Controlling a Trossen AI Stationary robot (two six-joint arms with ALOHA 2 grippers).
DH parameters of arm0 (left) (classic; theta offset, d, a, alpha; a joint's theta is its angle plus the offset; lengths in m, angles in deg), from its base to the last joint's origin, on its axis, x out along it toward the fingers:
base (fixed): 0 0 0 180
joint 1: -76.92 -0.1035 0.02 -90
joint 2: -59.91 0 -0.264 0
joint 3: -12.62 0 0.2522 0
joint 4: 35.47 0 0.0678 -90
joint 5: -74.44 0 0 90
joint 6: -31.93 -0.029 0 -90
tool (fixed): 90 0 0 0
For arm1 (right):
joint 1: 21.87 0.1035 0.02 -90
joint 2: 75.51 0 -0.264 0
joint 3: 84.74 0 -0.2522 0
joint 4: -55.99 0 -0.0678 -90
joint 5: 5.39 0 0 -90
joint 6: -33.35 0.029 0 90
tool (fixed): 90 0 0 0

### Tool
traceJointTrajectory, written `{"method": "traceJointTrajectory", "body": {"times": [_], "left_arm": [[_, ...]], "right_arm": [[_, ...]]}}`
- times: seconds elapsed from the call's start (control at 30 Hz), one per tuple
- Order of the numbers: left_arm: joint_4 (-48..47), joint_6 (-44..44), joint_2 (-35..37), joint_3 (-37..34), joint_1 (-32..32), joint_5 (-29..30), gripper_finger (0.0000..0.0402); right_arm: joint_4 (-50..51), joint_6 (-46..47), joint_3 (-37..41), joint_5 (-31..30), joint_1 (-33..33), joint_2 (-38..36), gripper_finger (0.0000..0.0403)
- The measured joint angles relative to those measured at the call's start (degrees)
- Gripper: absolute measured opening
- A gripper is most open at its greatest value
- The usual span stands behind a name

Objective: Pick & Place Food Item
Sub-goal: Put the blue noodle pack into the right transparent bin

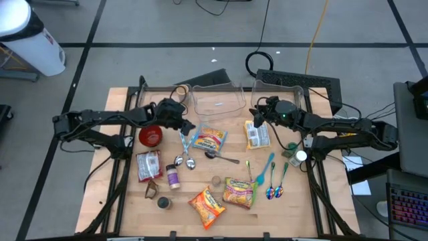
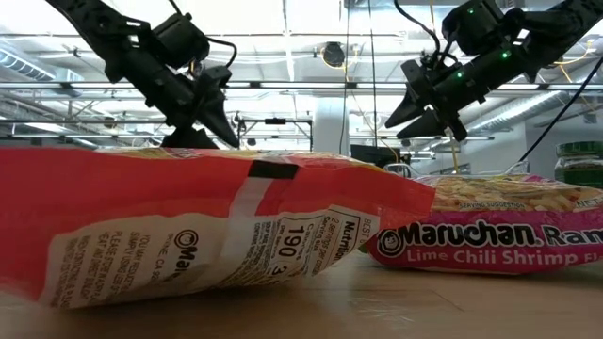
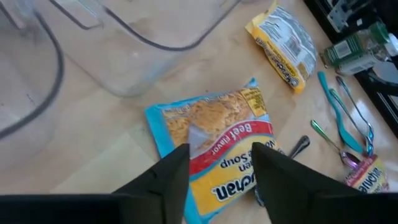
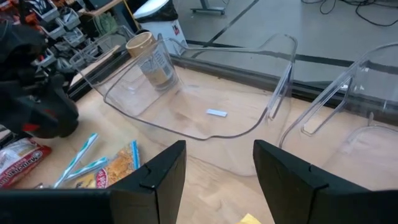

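Observation:
A blue-and-yellow beef-flavor ramen packet (image 1: pixel 209 139) lies flat on the wooden table, just in front of a clear plastic bin (image 1: pixel 217 99). My left gripper (image 1: pixel 186 126) hovers open above the packet's left end. In the left wrist view its fingers (image 3: pixel 168 180) stand over the packet (image 3: pixel 211 134) without touching it. My right gripper (image 1: pixel 257 115) is open and empty in the air over a yellow ramen packet (image 1: pixel 256 134), and it faces the bin (image 4: pixel 199 93). In the low view both grippers, left (image 2: pixel 212 118) and right (image 2: pixel 415 108), hang well above the table.
Also on the table are a red bowl (image 1: pixel 150 136), a red packet (image 1: pixel 148 165), metal spoons (image 1: pixel 186 161), teal spoons (image 1: pixel 264 171), a small bottle (image 1: pixel 173 177), an orange packet (image 1: pixel 206 206) and a pink shrimp packet (image 1: pixel 239 192). A paper cup (image 4: pixel 149 59) stands in the left bin.

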Motion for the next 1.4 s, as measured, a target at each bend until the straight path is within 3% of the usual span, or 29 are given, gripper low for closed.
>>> {"method": "traceJointTrajectory", "body": {"times": [0.17, 0.3, 0.57, 0.77, 1.07, 1.4], "left_arm": [[0.0, -2.2, 0.0, 0.0, -0.3, 0.0, 0.0136], [0.2, -2.2, -1.5, 0.1, -0.4, 0.0, 0.0136], [3.0, -1.0, -9.4, 0.1, -1.0, -5.9, 0.0189], [5.0, -0.4, -12.8, 0.1, -1.0, -6.4, 0.0220], [5.4, -0.7, -13.5, 0.0, -1.0, -0.2, 0.0228], [6.6, -2.1, -13.8, 0.0, -0.8, 1.5, 0.0228]], "right_arm": [[0.0, -1.6, 0.0, 0.0, 0.0, 0.0, 0.0183], [0.0, -2.4, 0.0, -0.1, 0.0, 0.0, 0.0183], [0.0, -2.4, 0.0, -0.1, 0.0, 0.0, 0.0183], [0.0, -2.4, 0.0, -0.1, 0.0, 0.0, 0.0183], [0.0, -2.0, 0.0, -0.1, 0.0, 0.0, 0.0183], [0.0, -2.4, 0.0, -0.1, 0.0, 0.0, 0.0183]]}}
